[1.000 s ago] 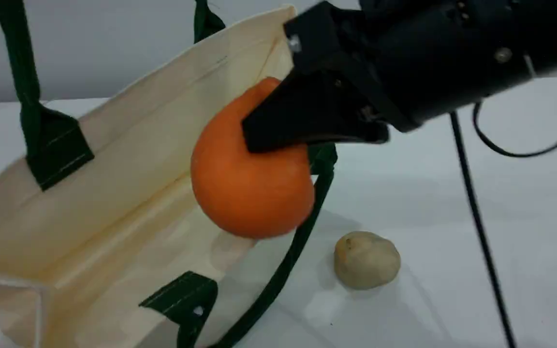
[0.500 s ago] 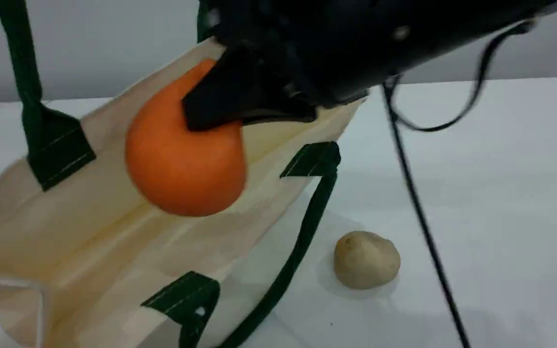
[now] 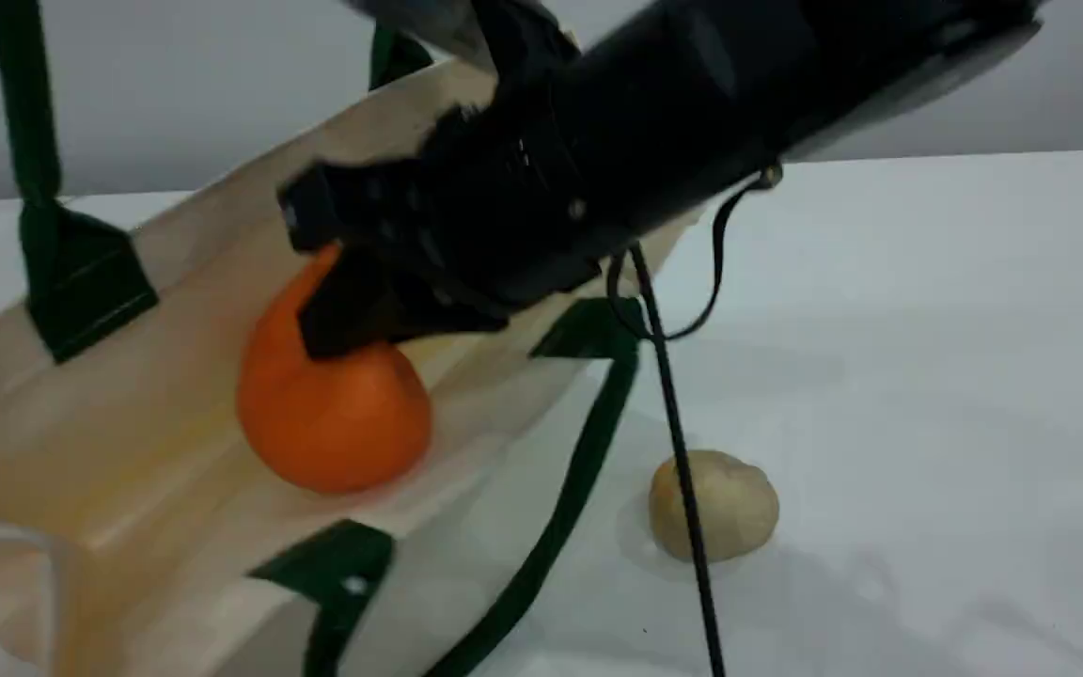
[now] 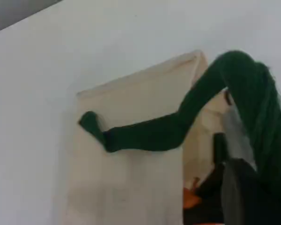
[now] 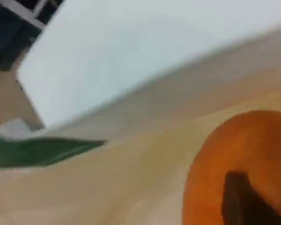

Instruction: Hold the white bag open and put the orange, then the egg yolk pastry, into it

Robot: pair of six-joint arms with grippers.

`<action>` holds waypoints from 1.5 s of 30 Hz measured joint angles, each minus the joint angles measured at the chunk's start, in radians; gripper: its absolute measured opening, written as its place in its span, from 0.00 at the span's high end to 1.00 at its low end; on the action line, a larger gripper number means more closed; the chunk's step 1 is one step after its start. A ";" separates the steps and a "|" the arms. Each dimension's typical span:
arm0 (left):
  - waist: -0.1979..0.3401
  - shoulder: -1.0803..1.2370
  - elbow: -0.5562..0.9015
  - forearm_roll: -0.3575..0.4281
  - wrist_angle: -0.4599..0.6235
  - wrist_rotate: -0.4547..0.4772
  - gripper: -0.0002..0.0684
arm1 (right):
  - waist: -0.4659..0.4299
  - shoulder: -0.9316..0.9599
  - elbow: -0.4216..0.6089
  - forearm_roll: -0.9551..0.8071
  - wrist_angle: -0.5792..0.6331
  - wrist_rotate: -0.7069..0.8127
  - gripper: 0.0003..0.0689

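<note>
1. Whereas a second ago the orange hung at the open right end of the bag, about level with its rim, it is now well inside the mouth, low against the bag's lower wall. Whether it already rests on the cloth cannot be told.
2. Holding it is the right gripper, clamped on the fruit's narrow top. Its arm has swung in and now lies across the bag's opening from the right.
3. Above the bag's far wall, the left gripper is closed on the far handle. It is still pulling the handle upward, so that wall stays raised and the mouth stays open.
4. Just right of the bag, beyond the slack near handle, the pastry lies on the table where it was, untouched. A cable from the right arm now hangs in front of it.
5. Judged from this, the first placing is nearly done and only the release remains. The pastry comes next, and the left grip must hold until then.
</note>
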 joint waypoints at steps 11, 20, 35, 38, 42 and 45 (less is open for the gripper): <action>0.000 0.000 0.000 -0.072 -0.013 0.028 0.89 | 0.000 0.009 -0.050 -0.001 -0.076 0.006 0.97; 0.000 0.000 0.000 -0.074 -0.018 0.031 0.89 | 0.000 0.008 -0.050 -0.005 0.008 0.018 0.96; 0.000 0.000 0.000 -0.069 -0.013 0.050 0.89 | -0.001 0.006 -0.050 0.001 -0.083 0.018 0.39; 0.000 0.000 0.000 -0.069 -0.012 0.050 0.89 | -0.001 -0.001 -0.049 0.001 -0.083 0.018 0.33; 0.000 0.000 0.000 -0.068 -0.011 0.050 0.89 | -0.005 -0.043 -0.046 -0.045 -0.082 0.061 0.32; 0.000 0.000 0.000 -0.066 -0.011 0.050 0.89 | -0.019 -0.097 -0.045 -0.157 -0.085 0.141 0.32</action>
